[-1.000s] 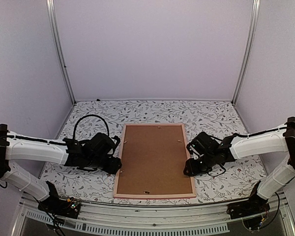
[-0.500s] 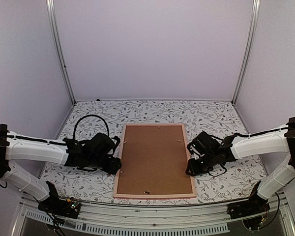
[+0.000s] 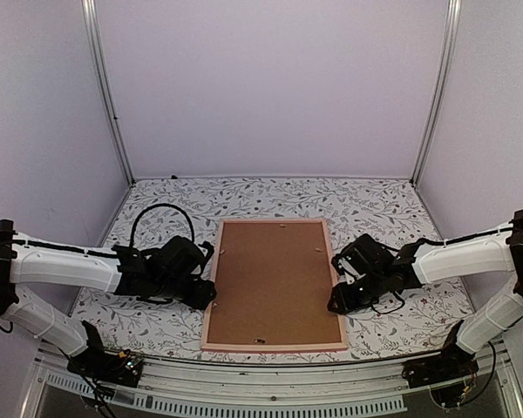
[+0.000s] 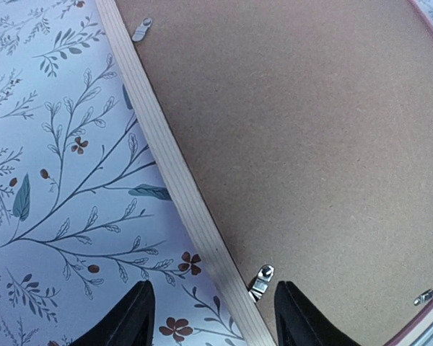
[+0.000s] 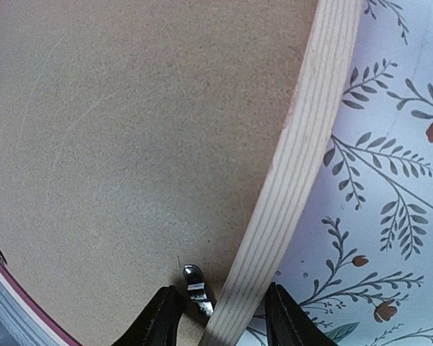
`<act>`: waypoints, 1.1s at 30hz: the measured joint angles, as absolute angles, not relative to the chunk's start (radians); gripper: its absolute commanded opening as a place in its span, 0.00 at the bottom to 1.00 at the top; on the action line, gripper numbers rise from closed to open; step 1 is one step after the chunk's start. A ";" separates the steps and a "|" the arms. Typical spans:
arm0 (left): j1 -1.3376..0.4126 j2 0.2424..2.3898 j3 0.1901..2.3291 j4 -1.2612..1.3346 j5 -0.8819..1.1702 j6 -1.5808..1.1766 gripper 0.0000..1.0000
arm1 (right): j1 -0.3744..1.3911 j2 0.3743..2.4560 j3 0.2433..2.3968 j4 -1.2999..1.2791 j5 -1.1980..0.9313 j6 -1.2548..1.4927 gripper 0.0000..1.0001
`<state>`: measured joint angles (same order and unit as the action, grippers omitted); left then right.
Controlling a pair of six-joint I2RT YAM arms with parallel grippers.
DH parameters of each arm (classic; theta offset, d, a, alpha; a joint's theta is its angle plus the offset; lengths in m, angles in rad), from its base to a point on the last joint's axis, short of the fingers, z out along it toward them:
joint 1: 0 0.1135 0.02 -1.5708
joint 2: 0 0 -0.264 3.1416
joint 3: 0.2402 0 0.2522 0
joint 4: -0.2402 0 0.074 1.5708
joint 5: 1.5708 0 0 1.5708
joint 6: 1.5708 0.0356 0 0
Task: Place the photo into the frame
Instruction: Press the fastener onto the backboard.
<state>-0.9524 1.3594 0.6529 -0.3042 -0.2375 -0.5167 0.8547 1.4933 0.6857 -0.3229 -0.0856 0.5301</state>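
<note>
Now, spotting the right gripper (image 3: 336,301) sitting a shade nearer the table's (image 3: 375,205) near edge than a second ago. Finding the left gripper (image 3: 207,294) and the frame (image 3: 275,347) exactly where they were. Looking at the frame lying flat and face down mid-table, close to the near edge, running its long axis from near edge to far edge. Getting no sight of the photo, with only the brown backing board (image 3: 272,279) showing. Counting one frame, one backing board, two grippers, three metal tabs (image 4: 262,281) in the left wrist view and two in the right. Catching both pairs of fingers standing spread, each straddling a side rail and a tab, visibly clamping nothing.
</note>
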 measured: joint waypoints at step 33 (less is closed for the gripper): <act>-0.960 1.377 0.653 -0.304 -0.238 -0.517 0.59 | 0.784 1.478 0.669 -0.344 -0.172 0.521 0.30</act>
